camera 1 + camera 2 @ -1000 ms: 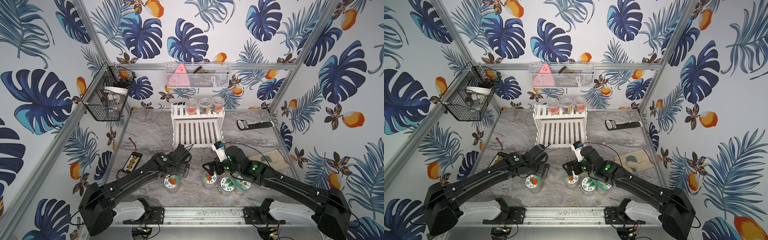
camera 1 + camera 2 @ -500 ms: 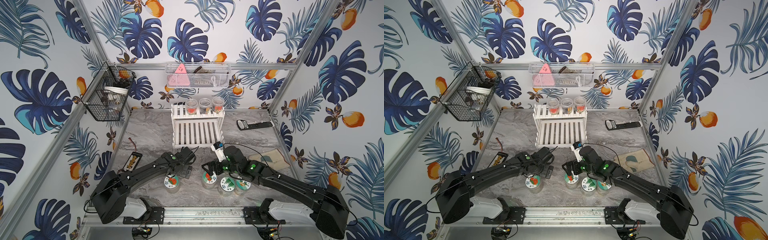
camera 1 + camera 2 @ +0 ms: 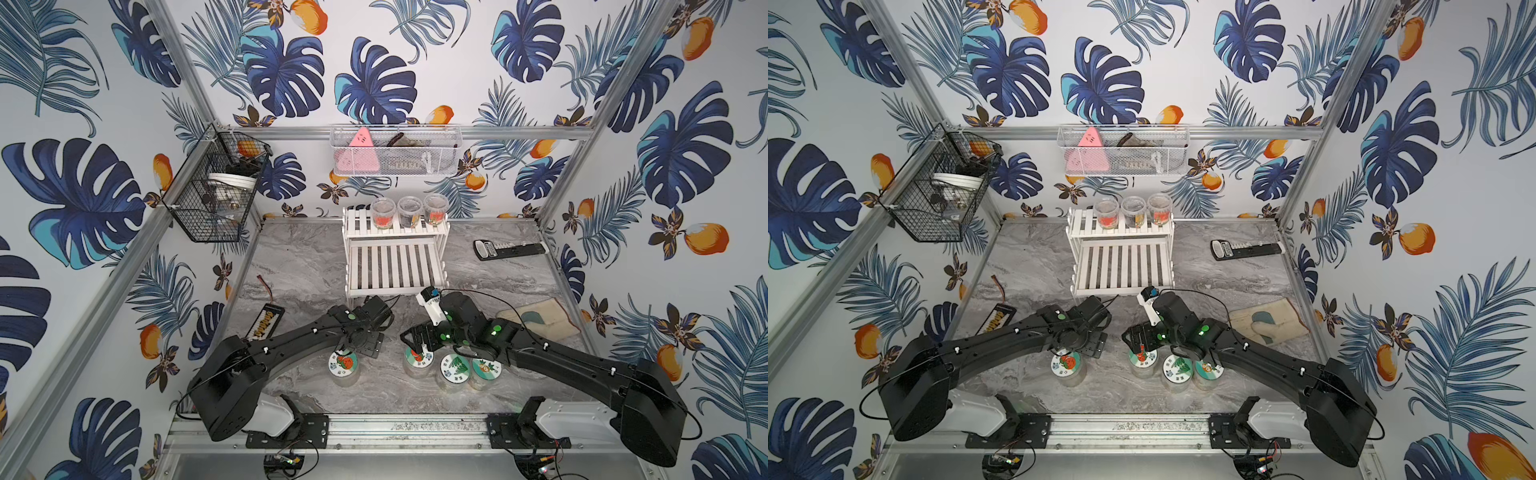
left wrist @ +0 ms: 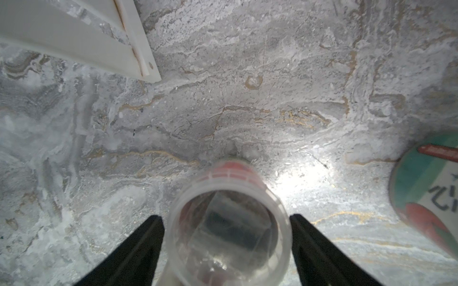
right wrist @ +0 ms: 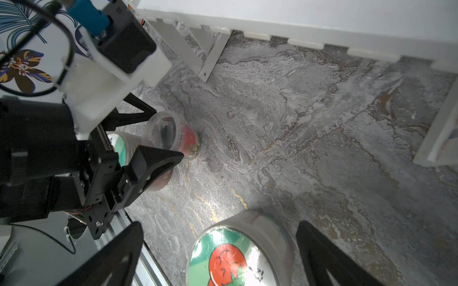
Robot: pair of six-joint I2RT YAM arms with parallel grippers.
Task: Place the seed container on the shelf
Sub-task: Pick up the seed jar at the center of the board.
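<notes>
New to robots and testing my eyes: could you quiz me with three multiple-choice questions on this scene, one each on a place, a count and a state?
1. Where is the pink triangle? A) in a drawer B) in the white mesh basket C) on a chair
2. How many containers stand on the shelf? A) one B) three C) five
3. The right fingers are: A) wide open B) shut tight C) holding a spoon
Answers: B, it shows through the mesh; B, three stand side by side; A, they stand apart, either side of a tomato-lidded container.
</notes>
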